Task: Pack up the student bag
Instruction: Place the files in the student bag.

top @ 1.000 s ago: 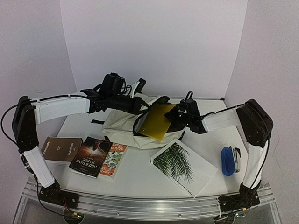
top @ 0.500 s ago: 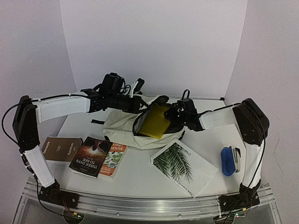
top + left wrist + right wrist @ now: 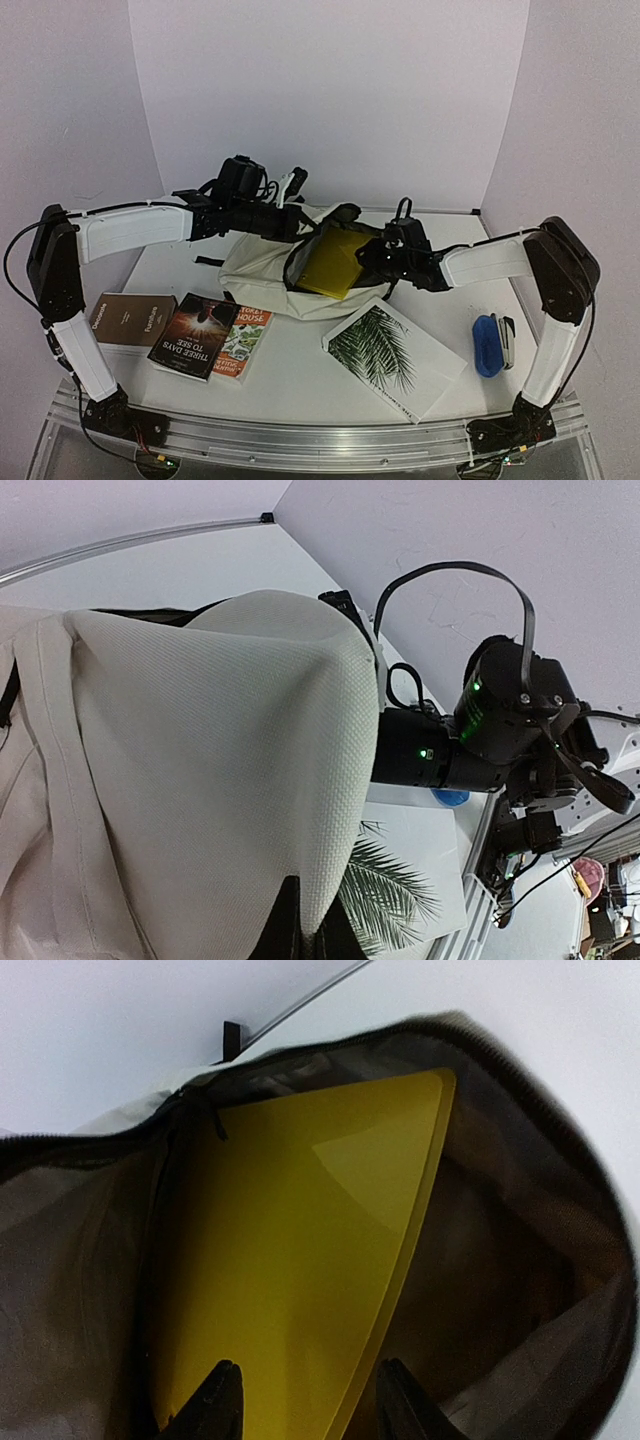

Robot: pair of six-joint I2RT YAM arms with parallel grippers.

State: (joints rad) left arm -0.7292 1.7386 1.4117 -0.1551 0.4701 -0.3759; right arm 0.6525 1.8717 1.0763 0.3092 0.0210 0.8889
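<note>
So a second ago the yellow book (image 3: 290, 1230) was already partly in the bag's mouth, clamped in the right gripper (image 3: 308, 1370). Now it's slid further into the mouth of the student bag (image 3: 255, 272), straight ahead of the fingers, which have come apart and let go. The left gripper (image 3: 305, 932) is pinched shut on the bag's cloth, propping it open. I'd call that one item packed; the palm-leaf book (image 3: 393, 357), back toward the right arm's base, is probably next.

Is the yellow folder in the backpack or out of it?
In, at least mostly. The right wrist view shows the yellow folder surrounded by the dark lining and zipper rim of the student bag.
</note>
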